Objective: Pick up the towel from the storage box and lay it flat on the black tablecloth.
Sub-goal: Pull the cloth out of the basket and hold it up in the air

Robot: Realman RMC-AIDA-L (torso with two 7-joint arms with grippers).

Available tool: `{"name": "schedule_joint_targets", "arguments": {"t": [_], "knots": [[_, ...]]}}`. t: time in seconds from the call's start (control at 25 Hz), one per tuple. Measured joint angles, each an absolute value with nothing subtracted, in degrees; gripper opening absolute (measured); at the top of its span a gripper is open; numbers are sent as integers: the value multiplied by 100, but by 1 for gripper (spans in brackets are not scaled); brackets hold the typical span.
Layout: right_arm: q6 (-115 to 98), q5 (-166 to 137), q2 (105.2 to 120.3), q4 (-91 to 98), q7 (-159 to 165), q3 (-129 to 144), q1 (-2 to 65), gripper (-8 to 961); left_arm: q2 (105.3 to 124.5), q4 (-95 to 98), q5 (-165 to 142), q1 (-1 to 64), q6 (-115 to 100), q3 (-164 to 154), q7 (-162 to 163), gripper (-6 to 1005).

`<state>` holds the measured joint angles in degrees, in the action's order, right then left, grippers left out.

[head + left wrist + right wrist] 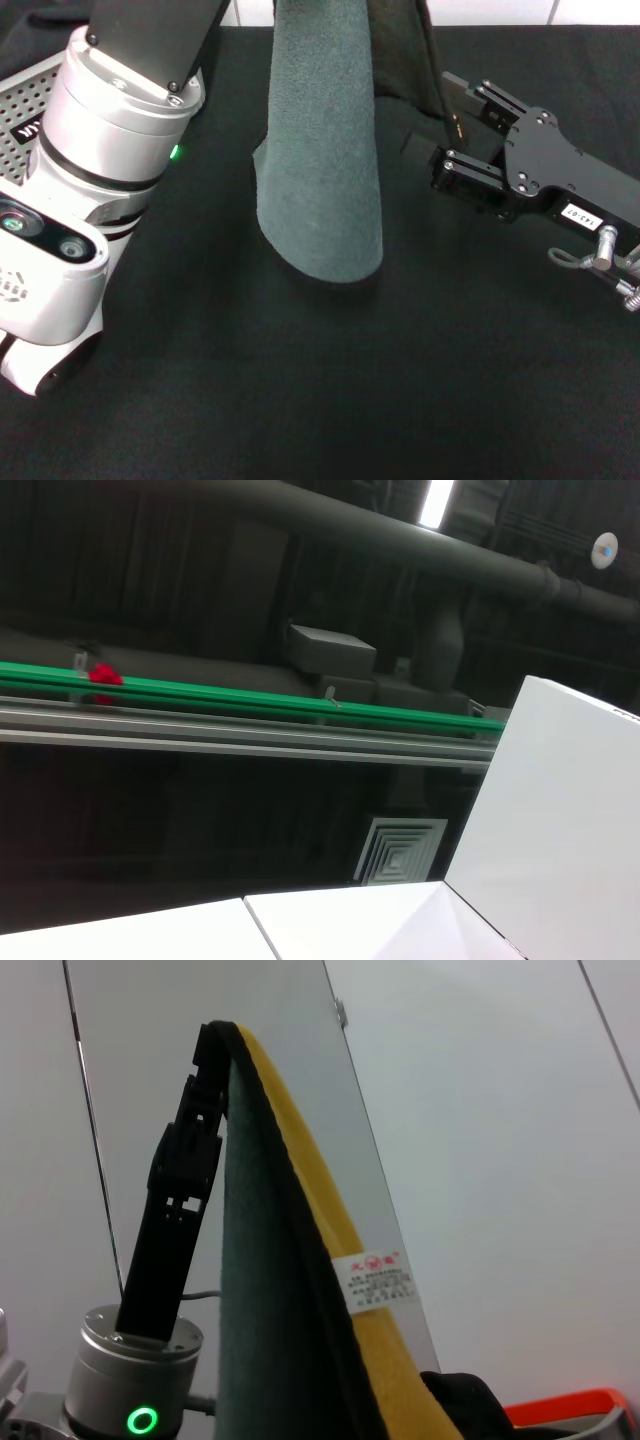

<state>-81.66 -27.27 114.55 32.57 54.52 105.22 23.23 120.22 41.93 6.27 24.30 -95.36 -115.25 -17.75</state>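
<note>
My left gripper (215,1045) is raised high, its black fingers pinched on the top hem of the fuzzy grey-green towel with the yellow back and thin black stitched edge (322,150), so the cloth hangs clear of the light-grey perforated storage box (25,100), which sits at the far left behind my left arm. The towel's long axis runs straight down from that pinch, and its rounded lower end hangs just above, or perhaps just brushing, the wide matte black tablecloth (300,400) near the middle of the table; I cannot tell which. My right gripper (460,125) sits to the right of the hanging cloth, close beside it, fingers pointing toward it; they look widely parted with the towel's dark edge between them. It is the nearer free hand for catching a lower corner and spreading the cloth. A white care label (375,1280) shows on the yellow face. I judge the felt below to be open enough for laying flat, with nothing standing in the way but my own left arm on the near left.
</note>
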Motion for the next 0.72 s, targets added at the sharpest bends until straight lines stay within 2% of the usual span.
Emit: {"name": "schedule_joint_targets", "arguments": {"t": [0.56,0.72], "knots": [[-8353,-2743,11486,3189,5464,10468,2092,809,12026,4193,604,2443,-9536,-11443,-1775,5],[-8351,-2743,11481,3179,5489,10471,2082,687,12030,4193,602,2450,-9536,-11443,-1776,5]]}}
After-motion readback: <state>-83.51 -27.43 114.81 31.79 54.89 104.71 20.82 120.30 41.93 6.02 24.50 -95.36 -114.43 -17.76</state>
